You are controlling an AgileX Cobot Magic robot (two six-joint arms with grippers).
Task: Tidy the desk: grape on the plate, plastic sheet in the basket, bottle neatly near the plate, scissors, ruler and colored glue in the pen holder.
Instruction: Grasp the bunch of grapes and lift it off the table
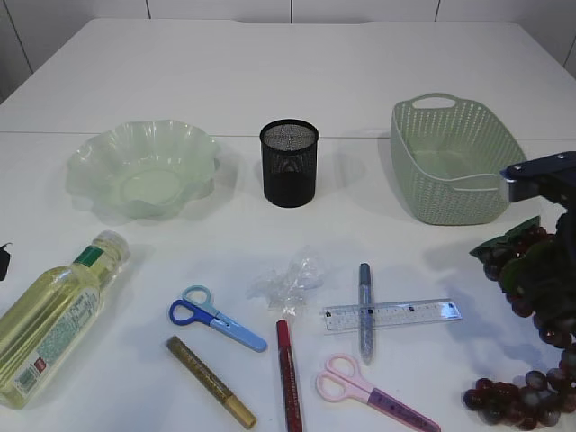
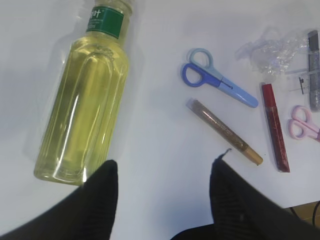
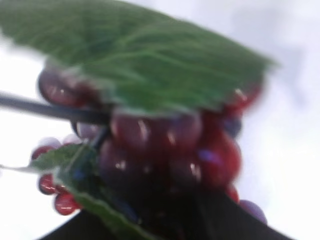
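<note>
Grapes (image 3: 165,150) fill the right end effector (image 3: 165,220), lifted at table's edge.

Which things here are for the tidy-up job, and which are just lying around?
For the job: grapes, plate, plastic sheet, basket, bottle, blue scissors, pink scissors, ruler, gold glue, red glue, silver glue, pen holder.

Just lying around: nothing spare; only the white table.
</note>
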